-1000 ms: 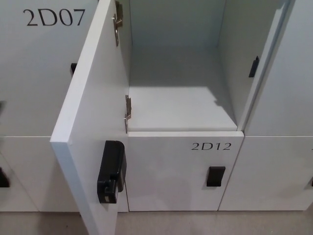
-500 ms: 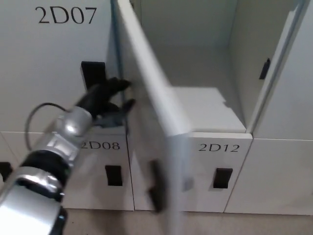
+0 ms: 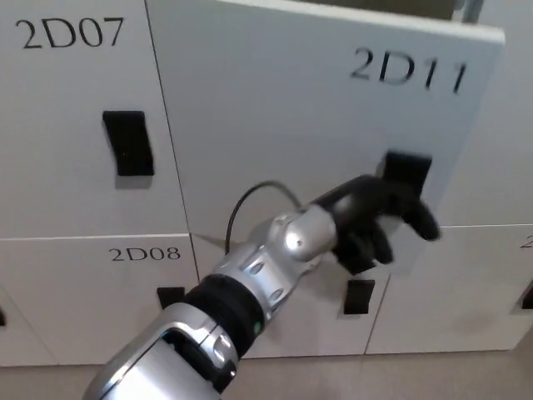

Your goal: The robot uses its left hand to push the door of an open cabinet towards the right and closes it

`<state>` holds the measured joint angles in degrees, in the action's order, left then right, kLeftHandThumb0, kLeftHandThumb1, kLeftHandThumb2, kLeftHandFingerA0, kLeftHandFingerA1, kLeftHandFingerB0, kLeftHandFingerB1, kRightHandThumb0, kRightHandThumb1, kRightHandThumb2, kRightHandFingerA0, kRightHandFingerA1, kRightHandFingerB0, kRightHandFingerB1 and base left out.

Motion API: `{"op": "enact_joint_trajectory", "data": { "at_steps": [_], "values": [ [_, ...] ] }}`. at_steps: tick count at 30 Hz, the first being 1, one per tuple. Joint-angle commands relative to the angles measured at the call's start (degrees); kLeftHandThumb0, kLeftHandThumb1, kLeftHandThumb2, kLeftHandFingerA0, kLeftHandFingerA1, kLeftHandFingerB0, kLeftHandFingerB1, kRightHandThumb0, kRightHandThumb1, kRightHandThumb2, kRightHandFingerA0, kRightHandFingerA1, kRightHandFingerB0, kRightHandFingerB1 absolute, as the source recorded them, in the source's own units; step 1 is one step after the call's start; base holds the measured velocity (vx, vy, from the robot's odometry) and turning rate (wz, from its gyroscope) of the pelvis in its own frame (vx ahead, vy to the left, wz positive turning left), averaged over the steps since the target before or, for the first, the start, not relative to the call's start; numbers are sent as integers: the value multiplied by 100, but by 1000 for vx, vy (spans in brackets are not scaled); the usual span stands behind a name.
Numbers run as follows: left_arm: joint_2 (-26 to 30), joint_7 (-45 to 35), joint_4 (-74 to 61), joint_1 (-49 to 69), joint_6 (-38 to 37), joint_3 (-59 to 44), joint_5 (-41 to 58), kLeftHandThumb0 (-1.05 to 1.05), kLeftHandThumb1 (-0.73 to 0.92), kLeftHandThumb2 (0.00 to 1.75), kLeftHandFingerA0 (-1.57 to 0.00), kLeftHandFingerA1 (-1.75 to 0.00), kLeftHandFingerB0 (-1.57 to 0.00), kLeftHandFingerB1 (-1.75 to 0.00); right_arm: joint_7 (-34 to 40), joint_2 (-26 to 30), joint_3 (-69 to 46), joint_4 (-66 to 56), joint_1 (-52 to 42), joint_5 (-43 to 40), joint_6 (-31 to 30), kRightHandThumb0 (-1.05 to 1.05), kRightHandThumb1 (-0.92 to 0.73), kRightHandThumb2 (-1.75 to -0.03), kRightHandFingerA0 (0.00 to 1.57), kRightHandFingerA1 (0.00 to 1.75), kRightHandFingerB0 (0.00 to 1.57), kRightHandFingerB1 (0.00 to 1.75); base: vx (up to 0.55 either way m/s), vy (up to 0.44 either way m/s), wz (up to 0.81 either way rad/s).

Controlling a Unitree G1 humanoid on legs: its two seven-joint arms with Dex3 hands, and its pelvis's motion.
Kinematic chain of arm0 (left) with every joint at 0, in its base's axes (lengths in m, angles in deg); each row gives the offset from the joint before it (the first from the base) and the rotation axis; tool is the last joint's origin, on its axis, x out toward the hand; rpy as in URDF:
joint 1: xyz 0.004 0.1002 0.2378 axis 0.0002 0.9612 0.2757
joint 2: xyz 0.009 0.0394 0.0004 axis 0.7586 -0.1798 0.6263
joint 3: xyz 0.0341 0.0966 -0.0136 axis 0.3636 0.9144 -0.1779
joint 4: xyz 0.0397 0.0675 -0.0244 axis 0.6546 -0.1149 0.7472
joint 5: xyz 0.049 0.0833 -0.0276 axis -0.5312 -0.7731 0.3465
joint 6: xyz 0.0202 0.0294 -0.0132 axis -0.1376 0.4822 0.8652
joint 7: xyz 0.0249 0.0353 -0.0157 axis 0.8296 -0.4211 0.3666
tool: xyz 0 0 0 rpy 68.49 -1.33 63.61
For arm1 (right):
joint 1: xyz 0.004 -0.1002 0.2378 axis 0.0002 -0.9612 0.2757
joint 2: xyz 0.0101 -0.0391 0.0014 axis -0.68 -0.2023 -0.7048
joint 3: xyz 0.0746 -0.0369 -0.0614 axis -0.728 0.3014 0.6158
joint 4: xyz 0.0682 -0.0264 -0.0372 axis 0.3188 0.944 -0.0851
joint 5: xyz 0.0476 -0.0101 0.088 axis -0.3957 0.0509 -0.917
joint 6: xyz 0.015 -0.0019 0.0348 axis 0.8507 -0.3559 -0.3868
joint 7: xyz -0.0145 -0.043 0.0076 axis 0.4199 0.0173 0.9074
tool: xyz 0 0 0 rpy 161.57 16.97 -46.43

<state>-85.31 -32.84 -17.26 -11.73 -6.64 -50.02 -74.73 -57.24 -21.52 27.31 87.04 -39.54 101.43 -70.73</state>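
One door, marked 2D11 (image 3: pixel 275 125), stands almost shut, its right edge not yet flush and a dark gap showing along the top. The left hand (image 3: pixel 375 221) presses its face just beside the black handle (image 3: pixel 405 173), fingers loosely spread, holding nothing. Pushing off-centre, the fingers might slip right, catch the handle, or leave the door ajar.

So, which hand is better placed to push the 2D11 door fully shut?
The left hand: it is already against the 2D11 door, beside its black handle. The door looks slightly ajar. The right hand is not in view.
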Motion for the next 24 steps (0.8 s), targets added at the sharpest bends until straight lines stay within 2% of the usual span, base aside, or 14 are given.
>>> {"op": "enact_joint_trajectory", "data": {
  "at_steps": [1,3,4,5,6,8,9,10,11,18,19,21,23,24],
  "values": [
    [-1184,-1913,-4336,70,-235,2095,611,57,92,133,-53,-77,-41,-71,83,166,-26,78,127,37,72,-58,-87,-66,34,36,30,32,0,0,0],
    [-969,-2026,-4466,190,-62,2153,651,45,92,132,-47,-74,-37,-68,70,168,-31,88,37,28,107,-58,-87,-66,34,36,30,32,0,0,0],
    [-607,-2038,-4529,439,-186,2169,584,48,87,99,-21,-57,-12,-50,69,163,-42,92,11,15,119,-58,-87,-66,34,36,30,32,0,0,0],
    [-503,-2036,-4556,508,-216,2176,566,48,87,99,-21,-57,-12,-50,69,161,-45,92,6,12,122,-58,-87,-66,34,36,30,32,0,0,0],
    [-174,-2181,-4696,602,-96,2113,562,23,89,105,-9,-48,-2,-43,66,174,-66,91,-9,-8,133,-58,-87,-66,34,36,30,32,0,0,0],
    [44,-2240,-4814,671,-18,2076,560,15,83,99,-8,-46,-3,-42,62,187,-82,89,-9,-22,137,-58,-87,-66,34,36,30,32,0,0,0],
    [468,-2327,-4986,875,57,1980,533,-8,89,124,-4,-47,-2,-45,56,209,-103,84,10,-39,134,-58,-87,-66,34,36,30,32,0,0,0],
    [732,-2391,-5106,1001,128,1924,520,-8,89,124,-4,-47,-2,-45,53,221,-114,82,21,-48,133,-58,-87,-66,34,36,30,32,0,0,0],
    [1051,-2445,-5285,1169,193,1873,473,-26,92,82,0,-28,-4,-26,50,231,-122,80,26,-54,131,-58,-87,-66,34,36,30,32,0,0,0],
    [2755,-2281,-6304,2824,91,1475,320,-43,92,82,-8,-27,-7,-27,26,284,-147,85,38,-70,129,-58,-87,-66,34,36,30,32,0,0,0],
    [3198,-2087,-6524,3457,-54,1283,283,-56,83,90,-8,-32,-4,-32,11,317,-155,84,23,-74,136,-58,-87,-66,34,36,30,32,0,0,0],
    [3553,-1970,-6697,3971,-77,1081,301,-58,82,94,-4,-33,-2,-33,-9,362,-176,84,45,-86,131,-58,-87,-66,34,36,30,32,0,0,0],
    [4037,-1772,-6815,4691,-190,678,347,-64,78,91,-12,-37,-12,-37,-42,425,-206,83,117,-106,112,-58,-87,-66,34,36,30,32,0,0,0],
    [4149,-1697,-6812,4948,-253,558,426,-82,85,75,-37,-36,-29,-32,40,395,-288,54,39,-183,169,-52,-80,-64,31,36,34,34,0,0,0]
  ]
}}
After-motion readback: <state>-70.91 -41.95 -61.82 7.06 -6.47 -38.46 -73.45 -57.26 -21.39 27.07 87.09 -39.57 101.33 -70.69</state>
